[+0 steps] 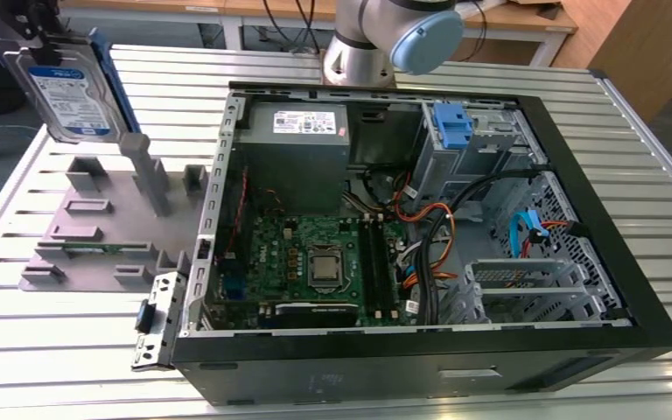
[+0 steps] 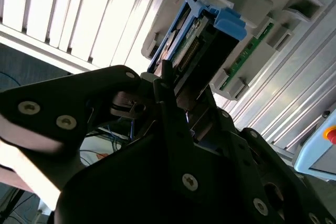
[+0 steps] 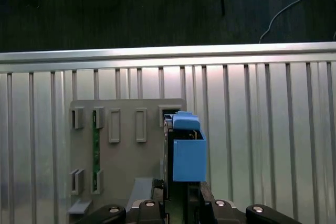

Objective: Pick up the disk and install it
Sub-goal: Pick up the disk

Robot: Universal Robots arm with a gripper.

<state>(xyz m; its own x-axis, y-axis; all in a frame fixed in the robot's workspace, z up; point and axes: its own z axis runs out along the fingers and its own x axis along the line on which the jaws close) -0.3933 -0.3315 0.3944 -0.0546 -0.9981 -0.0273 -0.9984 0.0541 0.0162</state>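
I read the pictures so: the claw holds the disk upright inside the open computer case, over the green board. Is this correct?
Not quite. The claw does hold the disk upright, but it is outside the open computer case, at the grey fixture on the exterior view's left, not over the green board. The exterior view shows this.

surface (image 1: 663, 262): ribbed silver metal slats under me | exterior view's left: grey slotted holder plate (image 1: 85, 232) lies flat on it | middle to right: open black computer case (image 1: 406, 346) lies on its side, just beside the plate | far edge: my arm's base (image 1: 353, 66) rises behind the case
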